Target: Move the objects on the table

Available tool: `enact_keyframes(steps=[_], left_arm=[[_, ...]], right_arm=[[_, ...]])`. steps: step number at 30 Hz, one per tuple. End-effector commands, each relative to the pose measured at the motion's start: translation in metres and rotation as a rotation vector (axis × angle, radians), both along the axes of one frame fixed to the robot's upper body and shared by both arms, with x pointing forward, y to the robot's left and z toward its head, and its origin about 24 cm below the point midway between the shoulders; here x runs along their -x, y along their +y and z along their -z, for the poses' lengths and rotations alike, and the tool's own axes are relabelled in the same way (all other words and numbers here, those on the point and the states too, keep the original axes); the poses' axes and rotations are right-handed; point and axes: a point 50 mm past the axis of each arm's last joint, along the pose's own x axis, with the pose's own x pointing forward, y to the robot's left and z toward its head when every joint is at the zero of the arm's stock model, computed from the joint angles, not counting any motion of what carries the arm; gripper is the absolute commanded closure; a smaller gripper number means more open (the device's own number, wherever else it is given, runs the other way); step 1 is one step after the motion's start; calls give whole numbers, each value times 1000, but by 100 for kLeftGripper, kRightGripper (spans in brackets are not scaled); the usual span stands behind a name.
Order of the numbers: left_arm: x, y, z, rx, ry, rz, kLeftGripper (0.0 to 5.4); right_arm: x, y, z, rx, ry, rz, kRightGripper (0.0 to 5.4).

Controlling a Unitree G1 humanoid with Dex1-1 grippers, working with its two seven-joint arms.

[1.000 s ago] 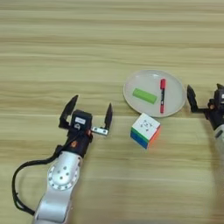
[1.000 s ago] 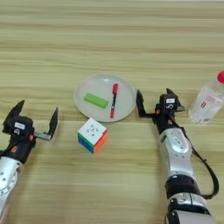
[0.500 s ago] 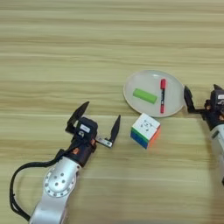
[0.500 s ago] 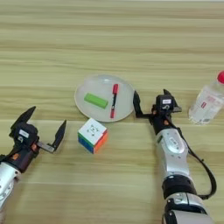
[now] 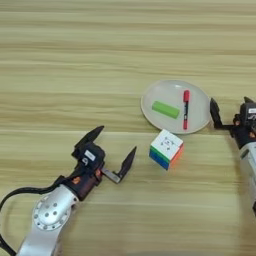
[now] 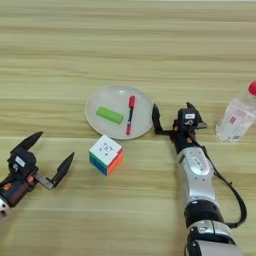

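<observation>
Wooden table [image 5: 75, 55] with a few bits on it. There's a pale round plate [image 6: 95, 107] sitting roughly in the middle, and inside it a light-green block [image 6: 109, 114] lying on the left half and a red-and-black marker [image 6: 130, 114] on the right half, red cap pointing away from the robot. The two are near each other on the plate but not touching.

Just in front of the plate, on the robot's side, sits the puzzle cube [image 5: 166, 149], white face up, with green, blue and orange showing on the sides. It's turned a bit so a corner points at the camera. It's close to the plate rim and no table shows between its far corner and the rim.

Left pincer [image 5: 113, 150] is low over the table, left of the cube, fingers spread wide in a V and holding nothing. The nearer finger tip points toward the cube but there's clear table between them, so no contact.

Right pincer [image 6: 171, 117] is just off the right edge of the plate, also spread apart and empty, one finger right beside the rim. Can't tell if it actually touches the plate.

Further right there's a clear plastic bottle [image 6: 237, 117] with a red cap, standing apart from the right pincer.
</observation>
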Motion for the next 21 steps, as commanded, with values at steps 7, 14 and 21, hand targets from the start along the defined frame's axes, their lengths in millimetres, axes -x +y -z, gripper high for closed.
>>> enact_keyframes(steps=[7, 14, 21], left_arm=[[12, -11, 3, 23, 38, 109, 0], [15, -25, 8, 36, 58, 165, 0], [13, -35, 12, 28, 70, 204, 0]], right_arm=[[-5, 5, -4, -2, -13, -8, 4], [-6, 5, -4, -3, -11, -7, 4], [-7, 6, -4, -7, -9, -7, 4]])
